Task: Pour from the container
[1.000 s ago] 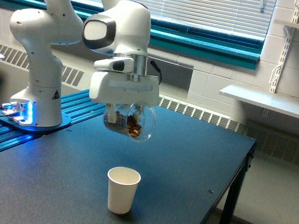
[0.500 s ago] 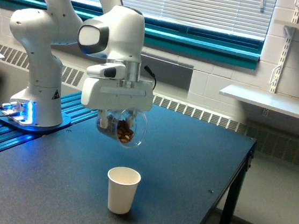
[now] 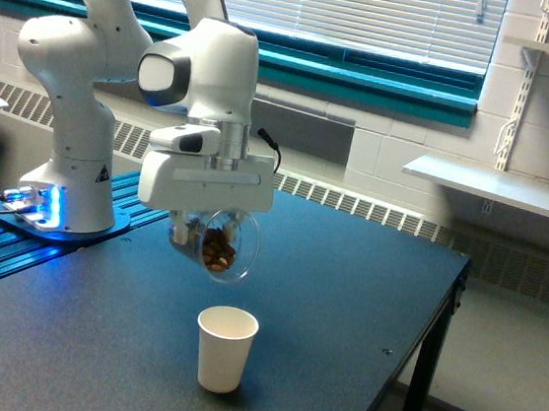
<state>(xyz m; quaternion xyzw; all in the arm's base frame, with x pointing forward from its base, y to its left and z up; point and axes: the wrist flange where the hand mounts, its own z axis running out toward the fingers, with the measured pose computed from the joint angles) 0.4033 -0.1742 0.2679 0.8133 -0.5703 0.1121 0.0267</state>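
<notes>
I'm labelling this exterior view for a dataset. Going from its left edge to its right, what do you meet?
Robot base → clear cup held in the gripper → white paper cup → wall shelf.

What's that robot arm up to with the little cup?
The arm's gripper holds a clear cup with brown bits inside, tipped on its side in the air. It hangs above a white paper cup standing upright on the dark table. Nothing can be seen falling out, so the pour seems not to have begun.
</notes>
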